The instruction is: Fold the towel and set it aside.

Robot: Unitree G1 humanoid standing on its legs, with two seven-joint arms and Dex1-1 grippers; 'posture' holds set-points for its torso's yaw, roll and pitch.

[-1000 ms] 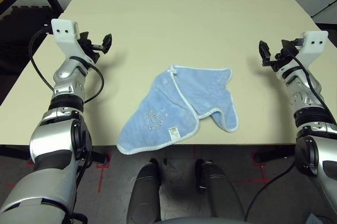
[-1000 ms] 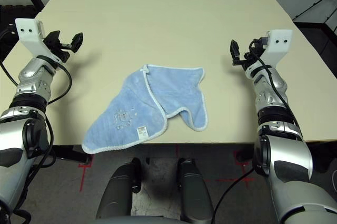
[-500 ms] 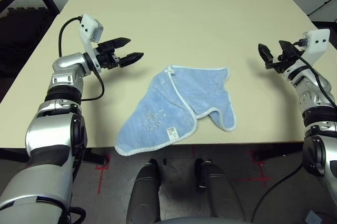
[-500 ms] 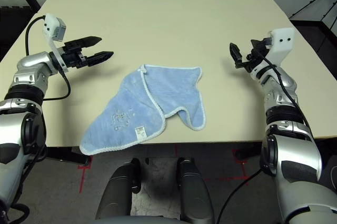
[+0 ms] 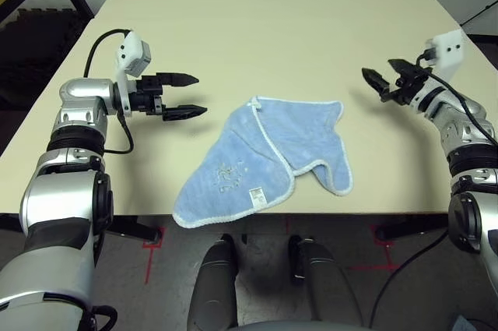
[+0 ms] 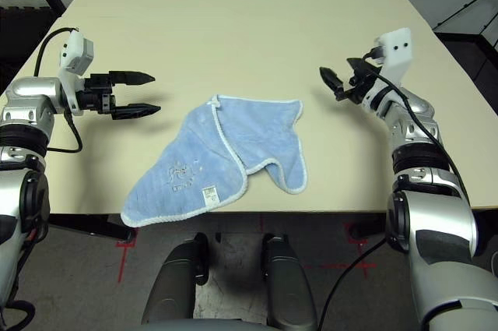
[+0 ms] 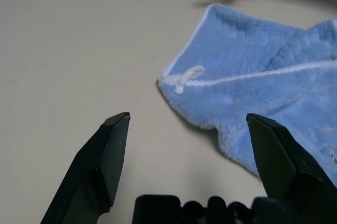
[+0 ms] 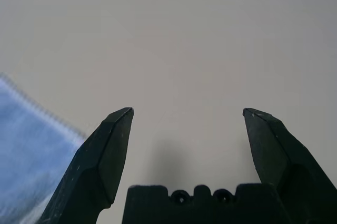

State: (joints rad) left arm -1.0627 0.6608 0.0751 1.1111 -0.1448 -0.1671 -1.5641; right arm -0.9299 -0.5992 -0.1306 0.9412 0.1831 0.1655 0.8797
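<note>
While the small light-blue fluffy towel [image 5: 264, 160] lies rumpled at the beige table's [image 5: 272, 19] six-o'clock edge, the left gripper [image 5: 185, 94] at nine and right gripper [image 5: 379, 82] at three hover spread. Soft, light, floppy; best pinched at a white-stitched corner.

Both arms were stretched out wide, left hand [image 5: 189, 94] and right hand [image 5: 376, 80] pointing inward toward each other, fingers spread apart, nothing held in either one.
</note>
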